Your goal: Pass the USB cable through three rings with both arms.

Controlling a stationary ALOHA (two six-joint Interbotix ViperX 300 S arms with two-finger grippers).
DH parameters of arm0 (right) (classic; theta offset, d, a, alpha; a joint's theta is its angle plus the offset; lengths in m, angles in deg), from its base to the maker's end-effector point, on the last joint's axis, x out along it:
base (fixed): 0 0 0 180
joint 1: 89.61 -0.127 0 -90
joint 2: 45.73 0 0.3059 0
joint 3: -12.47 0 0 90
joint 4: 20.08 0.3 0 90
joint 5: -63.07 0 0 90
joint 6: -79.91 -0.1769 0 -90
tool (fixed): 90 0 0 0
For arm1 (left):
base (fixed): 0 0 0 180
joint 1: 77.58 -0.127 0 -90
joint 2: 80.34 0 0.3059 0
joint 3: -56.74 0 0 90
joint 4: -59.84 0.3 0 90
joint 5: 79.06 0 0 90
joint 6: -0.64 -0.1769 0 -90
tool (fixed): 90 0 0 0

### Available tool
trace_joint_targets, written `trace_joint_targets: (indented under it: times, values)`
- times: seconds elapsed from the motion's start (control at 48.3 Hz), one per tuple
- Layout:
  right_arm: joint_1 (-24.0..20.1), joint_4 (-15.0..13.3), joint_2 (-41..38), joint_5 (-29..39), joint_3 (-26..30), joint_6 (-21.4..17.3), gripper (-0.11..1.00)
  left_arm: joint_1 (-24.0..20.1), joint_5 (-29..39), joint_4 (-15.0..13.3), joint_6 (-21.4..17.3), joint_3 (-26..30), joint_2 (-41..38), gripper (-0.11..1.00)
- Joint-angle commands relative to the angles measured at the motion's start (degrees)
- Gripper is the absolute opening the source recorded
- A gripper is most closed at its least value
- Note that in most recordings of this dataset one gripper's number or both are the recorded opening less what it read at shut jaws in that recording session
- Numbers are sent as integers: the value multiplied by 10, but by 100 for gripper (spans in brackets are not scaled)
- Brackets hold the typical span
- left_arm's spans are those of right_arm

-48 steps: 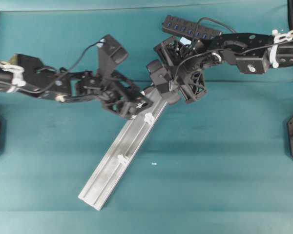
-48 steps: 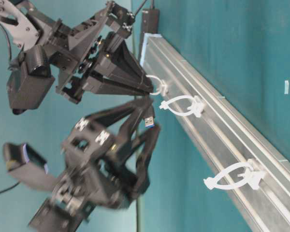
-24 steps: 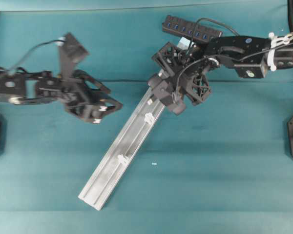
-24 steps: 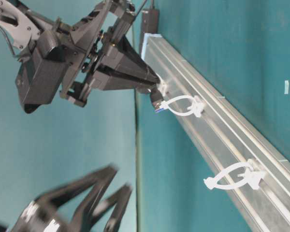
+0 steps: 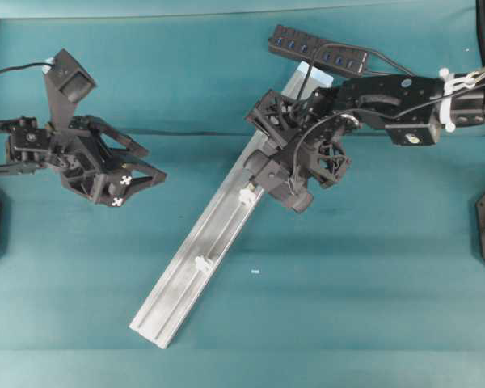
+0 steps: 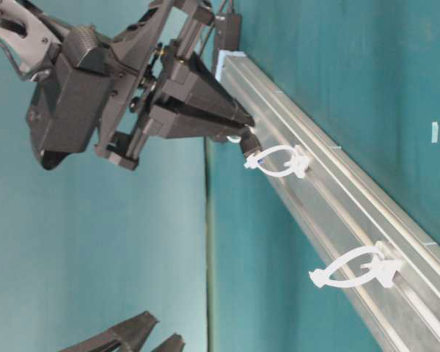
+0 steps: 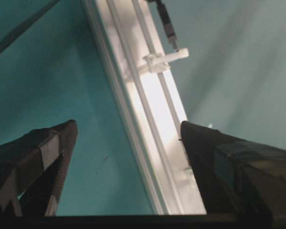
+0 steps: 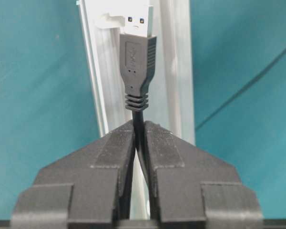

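Note:
My right gripper is shut on the black USB cable just behind its plug. The plug's metal tip points along the silver rail at a white ring. In the table-level view the right gripper hovers just short of the middle ring, and another ring stands further down. Overhead, two rings show, while the right wrist covers the rail's upper part. My left gripper is open and empty, left of the rail. Its wrist view shows a ring and the plug.
The black multi-port hub with blue sockets lies at the rail's far end. The rail runs diagonally across the teal cloth to the lower left. A small white speck lies right of the rail. Black frame posts stand at both side edges.
The left gripper has pulled away from the rail to the left, open. The right gripper has slid down along the rail with the plug towards the middle ring.

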Motion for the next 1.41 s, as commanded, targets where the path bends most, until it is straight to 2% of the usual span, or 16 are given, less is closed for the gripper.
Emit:
trace_joint_targets:
  times: [0.0, 0.311, 1.388]
  values:
    - [-9, 1, -9, 0, 4, 3, 9, 1, -3, 2, 0, 5, 6, 94]
    - [4, -1, -23, 0, 10, 3, 9, 2, -1, 2, 0, 5, 6, 94]
    - [-21, 1, -8, -1, 10, 1, 9, 2, 0, 2, 2, 4, 6, 94]
